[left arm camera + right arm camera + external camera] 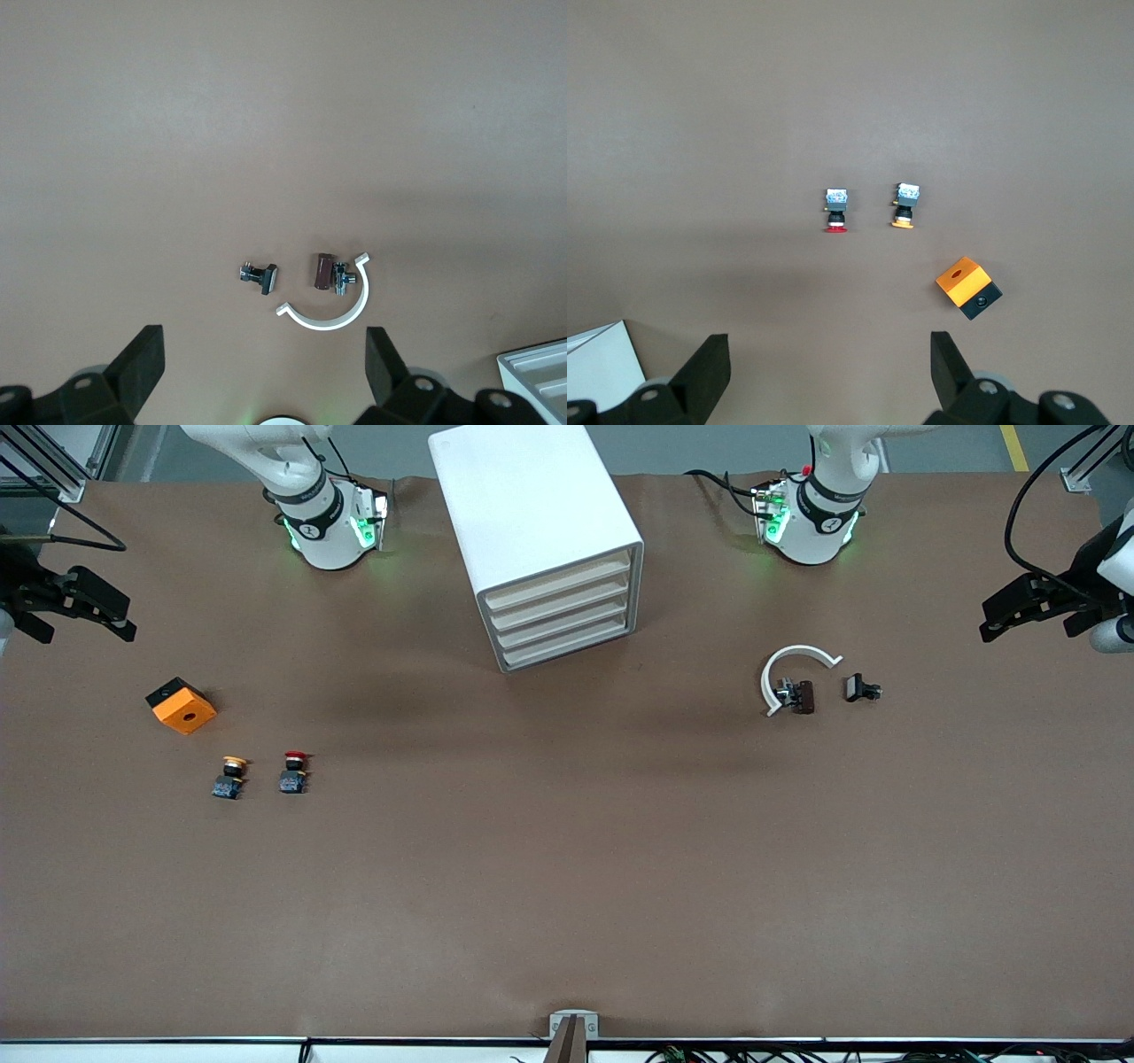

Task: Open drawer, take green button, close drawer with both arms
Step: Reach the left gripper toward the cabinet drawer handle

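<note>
Nearest the front camera: yellow-capped button [230,777] and red-capped button [293,771], side by side toward the right arm's end, lying on their sides, caps at 12 o'clock in the front view. Orange block [181,705] just farther, at about 10 o'clock from the yellow one.

Toward the left arm's end: white C-clip [791,672] with a brown-and-metal part [796,696] inside its arc; small black part [860,688] just beside.

Cabinet [540,531] mid-table between the bases, fronts facing roughly 5 o'clock. The drawer [567,647], lowest of four, is shut flush; long axis runs about 8 to 2 o'clock. Green button not visible.

Right gripper [75,607] is up over its table end, fingers [704,372] spread wide, empty. Left gripper [1019,607] is up over its own end, fingers [142,367] wide, empty.
</note>
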`<state>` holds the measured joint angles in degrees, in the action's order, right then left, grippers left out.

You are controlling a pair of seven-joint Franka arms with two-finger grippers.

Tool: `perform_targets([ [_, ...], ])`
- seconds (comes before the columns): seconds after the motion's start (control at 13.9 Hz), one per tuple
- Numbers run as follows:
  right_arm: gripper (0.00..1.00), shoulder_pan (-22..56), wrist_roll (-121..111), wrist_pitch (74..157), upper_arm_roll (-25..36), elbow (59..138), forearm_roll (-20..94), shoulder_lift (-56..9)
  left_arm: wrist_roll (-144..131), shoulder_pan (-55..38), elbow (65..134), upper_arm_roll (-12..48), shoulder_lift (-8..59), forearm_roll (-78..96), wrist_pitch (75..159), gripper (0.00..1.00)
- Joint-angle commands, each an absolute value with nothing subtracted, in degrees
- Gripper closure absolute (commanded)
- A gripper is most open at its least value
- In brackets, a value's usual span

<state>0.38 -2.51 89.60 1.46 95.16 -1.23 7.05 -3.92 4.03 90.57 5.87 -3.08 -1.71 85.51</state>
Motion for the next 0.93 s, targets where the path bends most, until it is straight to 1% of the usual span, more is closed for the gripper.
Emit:
perform_targets([
  [0.0, 0.00, -0.35, -2.55, 89.38, 1.05, 94.13, -0.35, 6.59, -4.13, 4.22, 89.30, 5.89, -2.46, -2.37, 84.38, 0.00],
  [0.22, 0.00, -0.35, -2.55, 89.38, 0.97, 94.04, -0.35, 6.59, -4.39, 4.22, 89.03, 5.89, -1.68, -2.55, 84.38, 0.00],
  [0.43, 0.00, -0.35, -2.55, 89.38, 1.05, 94.13, -0.35, 6.59, -4.48, 3.87, 89.03, 5.89, 1.75, -2.02, 84.46, 0.00],
  [0.65, 0.00, -0.09, -2.64, 89.82, 0.97, 94.04, -0.53, 6.50, -14.64, 4.30, 89.12, 5.98, 6.22, 4.63, 84.55, 0.00],
  [0.86, 0.00, 0.18, -2.81, 90.35, 0.70, 92.56, -0.53, 5.19, -25.36, 3.34, 89.12, 6.24, 12.28, 8.44, 84.64, 0.00],
])
